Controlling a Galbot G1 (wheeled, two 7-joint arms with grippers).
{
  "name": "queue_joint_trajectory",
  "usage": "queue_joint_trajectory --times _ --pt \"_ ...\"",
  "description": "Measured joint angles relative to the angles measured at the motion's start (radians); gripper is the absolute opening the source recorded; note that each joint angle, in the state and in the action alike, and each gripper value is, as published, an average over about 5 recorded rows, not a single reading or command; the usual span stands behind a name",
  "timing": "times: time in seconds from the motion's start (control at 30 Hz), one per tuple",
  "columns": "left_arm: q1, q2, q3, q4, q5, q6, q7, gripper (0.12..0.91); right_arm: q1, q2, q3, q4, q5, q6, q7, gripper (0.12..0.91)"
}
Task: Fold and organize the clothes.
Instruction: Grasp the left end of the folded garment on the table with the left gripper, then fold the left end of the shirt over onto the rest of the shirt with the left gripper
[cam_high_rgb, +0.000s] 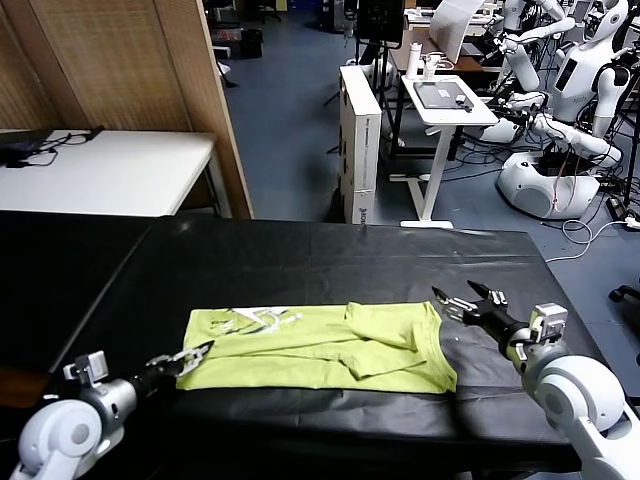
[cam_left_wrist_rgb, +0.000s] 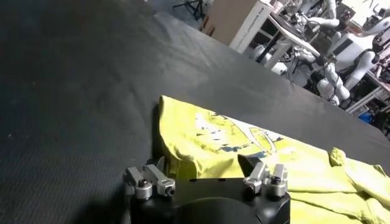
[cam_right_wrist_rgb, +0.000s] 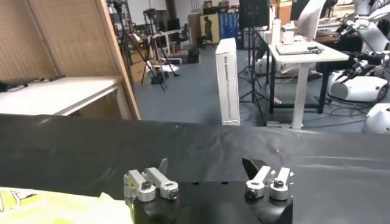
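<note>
T-shirt (cam_high_rgb: 320, 348) lies flat on the black worktop (cam_high_rgb: 330, 255), long axis left-right. Left end effector (cam_high_rgb: 188, 357), released, sits at the shirt's left edge, nearer. Right end effector (cam_high_rgb: 462, 300), released, just beyond its right edge.

Spread right gripper (cam_right_wrist_rgb: 207, 167) over black table (cam_right_wrist_rgb: 183, 152)

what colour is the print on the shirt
White, on the lime yellow-green T-shirt; the print shows best in the left wrist view.
</note>
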Motion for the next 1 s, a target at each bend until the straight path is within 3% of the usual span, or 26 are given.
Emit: queue_joint_trajectory --times 0.1,0.2,0.37,0.7,0.87,1.0 --pt "0.000 0.000 0.000 -0.005 -0.018 0.002 -0.010 0.233 -0.002 0.006 0.000 -0.002 -0.004 0.001 0.000 0.907" --pt "-0.003 0.000 -0.003 -0.014 -0.044 0.002 -0.035 0.172 -0.004 0.014 0.003 -0.005 -0.009 0.003 0.002 0.907" --pt "0.001 0.018 -0.022 -0.025 -0.028 0.002 -0.059 0.180 -0.012 0.024 0.017 -0.009 -0.014 0.007 0.004 0.907" --pt "0.064 0.163 -0.146 0.014 -0.010 -0.001 -0.026 0.180 -0.038 0.048 0.034 -0.006 -0.037 0.026 0.005 0.907" --pt "0.072 0.177 -0.175 -0.028 -0.035 -0.001 -0.067 0.180 -0.064 0.062 0.056 0.003 -0.048 0.077 -0.009 0.907" --pt "0.046 0.133 -0.129 -0.109 -0.068 -0.001 -0.111 0.180 -0.106 0.079 0.084 0.018 -0.070 0.120 -0.021 0.907"
